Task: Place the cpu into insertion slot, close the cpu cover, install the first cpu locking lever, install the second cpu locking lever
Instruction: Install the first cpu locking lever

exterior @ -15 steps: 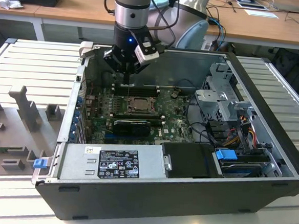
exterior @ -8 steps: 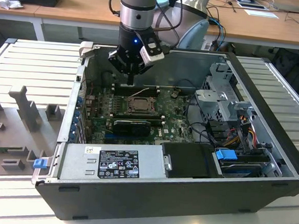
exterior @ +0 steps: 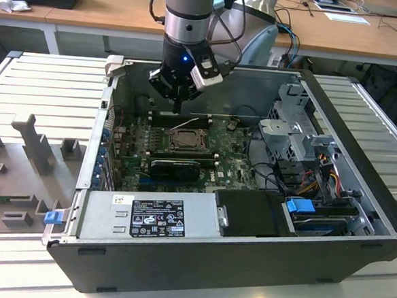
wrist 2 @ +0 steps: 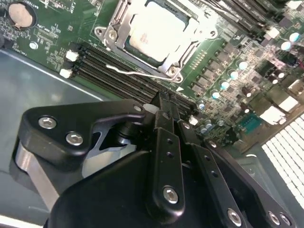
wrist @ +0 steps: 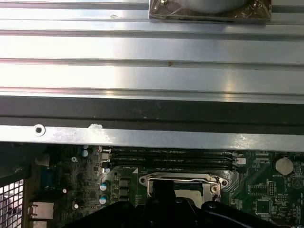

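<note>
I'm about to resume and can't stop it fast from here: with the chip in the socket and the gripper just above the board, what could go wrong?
1. A thin wire lever sticks out loose beside the cpu cover; the gripper, hovering close over the memory slots, could snag or bend it.
2. The cpu sits under the frame, but whether it lies fully flat cannot be told; clamping might damage the insertion slot.
</note>
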